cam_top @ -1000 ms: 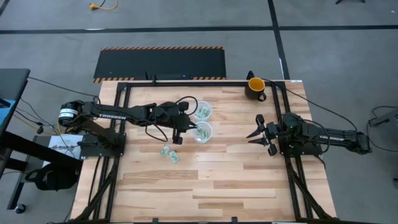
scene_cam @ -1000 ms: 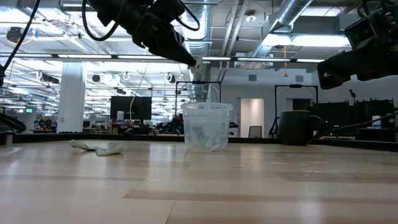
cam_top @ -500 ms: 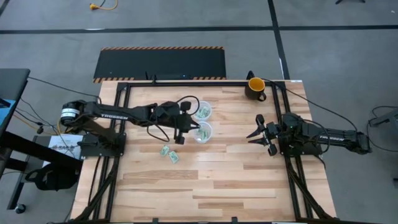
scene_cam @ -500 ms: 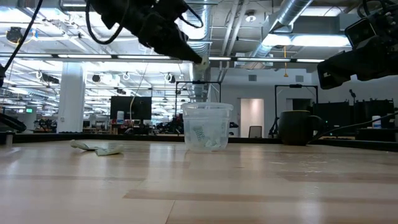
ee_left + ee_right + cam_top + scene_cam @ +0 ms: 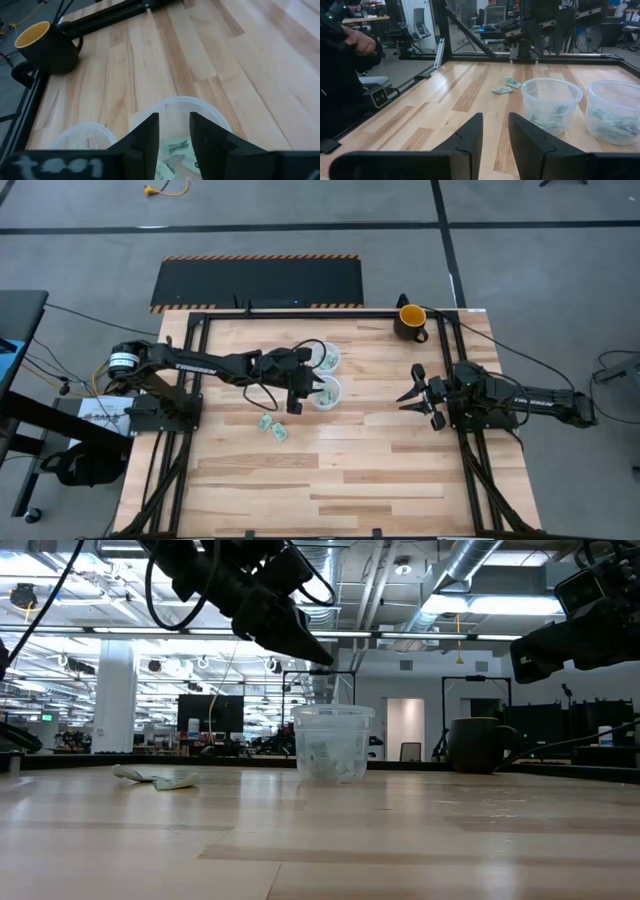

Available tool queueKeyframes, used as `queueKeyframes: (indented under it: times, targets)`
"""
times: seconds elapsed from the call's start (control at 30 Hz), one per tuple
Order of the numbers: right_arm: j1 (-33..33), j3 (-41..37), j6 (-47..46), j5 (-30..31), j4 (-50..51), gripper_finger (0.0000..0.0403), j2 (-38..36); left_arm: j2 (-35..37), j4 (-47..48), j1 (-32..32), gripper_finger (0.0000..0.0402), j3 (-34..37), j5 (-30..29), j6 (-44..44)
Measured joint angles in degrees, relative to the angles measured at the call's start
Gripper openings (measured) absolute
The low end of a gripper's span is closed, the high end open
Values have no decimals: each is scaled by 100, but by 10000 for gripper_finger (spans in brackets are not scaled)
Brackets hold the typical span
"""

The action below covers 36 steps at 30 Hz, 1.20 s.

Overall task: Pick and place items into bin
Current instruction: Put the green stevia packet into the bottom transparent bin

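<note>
Now the left gripper (image 5: pixel 300 394) hangs just over the near clear tub (image 5: pixel 326 392), fingers apart with nothing between them. Green-and-white packets (image 5: pixel 176 149) lie inside that tub, more sit in the second tub (image 5: pixel 326 359), and two packets (image 5: pixel 272 427) lie loose on the worktop (image 5: pixel 380 470) beside it. Far right, the right gripper (image 5: pixel 413 396) waits, fingers apart.

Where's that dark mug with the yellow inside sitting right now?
In the high view the dark mug stands at the table's far edge, right of centre, against the black frame rail. It is well apart from the two clear tubs and the right tool.
</note>
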<state>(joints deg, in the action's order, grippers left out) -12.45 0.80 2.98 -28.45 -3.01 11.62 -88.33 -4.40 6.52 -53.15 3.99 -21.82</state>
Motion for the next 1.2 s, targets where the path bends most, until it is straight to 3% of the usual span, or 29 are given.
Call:
queueKeyframes:
  times: [0.17,0.33,0.43,0.63,0.97,1.2]
  targets:
    - [0,-2,0,0,2,87,0,28,445,-46,108,-121,-332,15]
    - [0,-1,0,0,0,87,0,162,2367,-160,110,-820,-927,242]
    - [0,0,0,0,1,87,0,174,3622,-249,110,-1211,-948,545]
    - [0,0,0,0,2,87,0,179,5256,-459,110,-1444,-938,1221]
    - [0,-2,0,0,2,87,0,179,5776,-1016,110,-1434,-924,1912]
    - [0,0,0,0,0,87,0,163,5673,-1290,110,-823,-907,2536]
